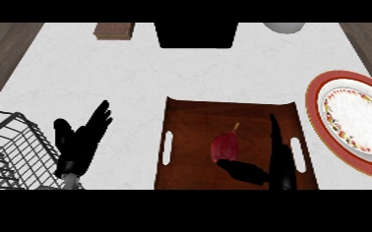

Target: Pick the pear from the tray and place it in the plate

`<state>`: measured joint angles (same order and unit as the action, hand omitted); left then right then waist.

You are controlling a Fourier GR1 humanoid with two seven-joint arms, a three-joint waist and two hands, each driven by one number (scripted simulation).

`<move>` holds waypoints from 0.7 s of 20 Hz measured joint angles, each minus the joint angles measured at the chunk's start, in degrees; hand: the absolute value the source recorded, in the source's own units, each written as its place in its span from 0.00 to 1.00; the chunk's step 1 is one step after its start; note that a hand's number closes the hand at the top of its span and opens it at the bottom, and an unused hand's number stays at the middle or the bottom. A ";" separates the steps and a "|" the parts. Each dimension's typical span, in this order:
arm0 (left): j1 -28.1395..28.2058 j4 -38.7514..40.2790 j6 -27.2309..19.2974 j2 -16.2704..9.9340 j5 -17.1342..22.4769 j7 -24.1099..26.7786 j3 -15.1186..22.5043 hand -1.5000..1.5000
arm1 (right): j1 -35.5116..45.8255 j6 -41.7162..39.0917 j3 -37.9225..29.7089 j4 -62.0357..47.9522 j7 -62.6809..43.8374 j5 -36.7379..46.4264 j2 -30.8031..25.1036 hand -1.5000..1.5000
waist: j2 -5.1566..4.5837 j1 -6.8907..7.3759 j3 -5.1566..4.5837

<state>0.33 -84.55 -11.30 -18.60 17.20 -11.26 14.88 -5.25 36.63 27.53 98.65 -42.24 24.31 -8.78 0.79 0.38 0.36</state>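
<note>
The pear (225,146), dark red, lies on the brown tray (190,128), between the straight fingers (275,142) and thumb of the wide-spread right hand (270,171), not yet grasped. To the right sits the red-rimmed plate (347,113). The left hand (81,140) rests open beside a wire basket (20,150).

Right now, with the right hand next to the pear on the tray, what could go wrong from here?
The right hand is open, thumb near the pear and fingers straight beside it; closing off-centre could roll the pear across the tray instead of catching it. The plate is partly cut off at the view's right edge, so placing there may be hard to judge. The left hand rests open close to the wire basket; moving it might snag.
</note>
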 measured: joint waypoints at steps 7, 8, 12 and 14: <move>0.46 -0.40 0.12 0.38 -0.46 1.24 -0.37 0.50 | 3.19 -1.08 -1.46 -6.93 0.37 1.01 3.18 0.00 | -0.01 -0.01 0.02; 0.43 -0.33 0.10 0.40 -0.41 1.16 -0.38 0.50 | 3.93 -1.35 -1.50 -7.30 -0.10 1.45 3.76 0.00 | -0.02 0.00 0.05; 0.19 0.05 0.20 0.70 -0.52 0.65 -0.62 0.50 | 3.90 -2.73 -2.20 -9.25 2.18 -0.19 4.24 0.00 | 0.05 -0.01 0.13; 0.17 0.13 0.62 0.76 -0.22 1.09 -0.71 0.50 | 6.06 -2.72 -2.14 -12.35 2.45 -0.26 5.72 1.00 | 0.07 0.04 0.10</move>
<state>0.50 -84.42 -10.67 -17.84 16.98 -10.16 14.17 0.81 33.90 25.39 86.31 -39.78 24.04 -3.06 0.86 0.43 0.46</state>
